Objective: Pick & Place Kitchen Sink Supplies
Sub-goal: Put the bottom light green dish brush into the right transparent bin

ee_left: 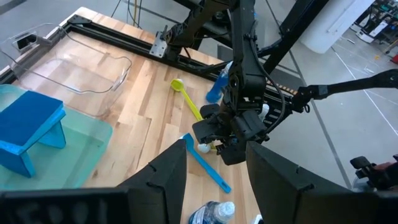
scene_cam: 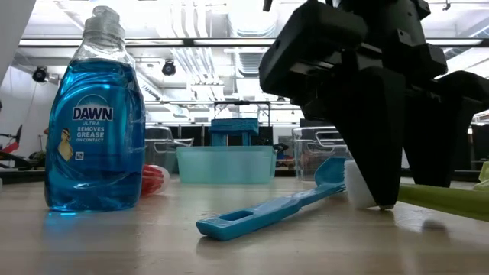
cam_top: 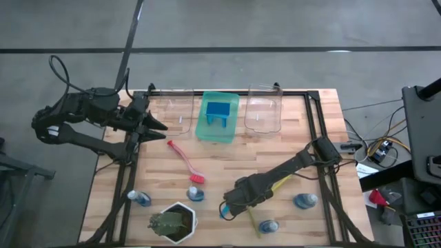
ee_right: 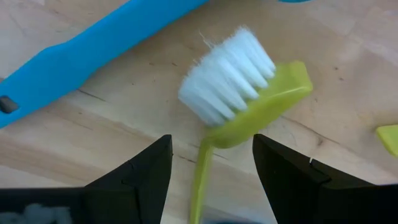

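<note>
A yellow-green dish brush [ee_right: 239, 102] lies on the wooden table, white bristles turned sideways. My right gripper [ee_right: 211, 180] stands open over it, pointing down, one finger on each side of the brush's thin neck [ee_right: 200, 171] and apart from it. In the high view this gripper [cam_top: 231, 205] is at the near middle of the table. A blue brush [scene_cam: 271, 208] lies flat just beside it. A red brush [cam_top: 186, 160] lies left of centre. My left gripper [cam_top: 157, 125] waits open and empty, raised at the far left.
Blue soap bottles stand along the near side [cam_top: 141, 198] [cam_top: 195, 194] [cam_top: 304, 200] [cam_top: 267, 225]. A plant in a white pot [cam_top: 173, 220] is at the near edge. A green tray [cam_top: 234, 103] and two clear bins [cam_top: 178, 114] [cam_top: 264, 117] sit at the back.
</note>
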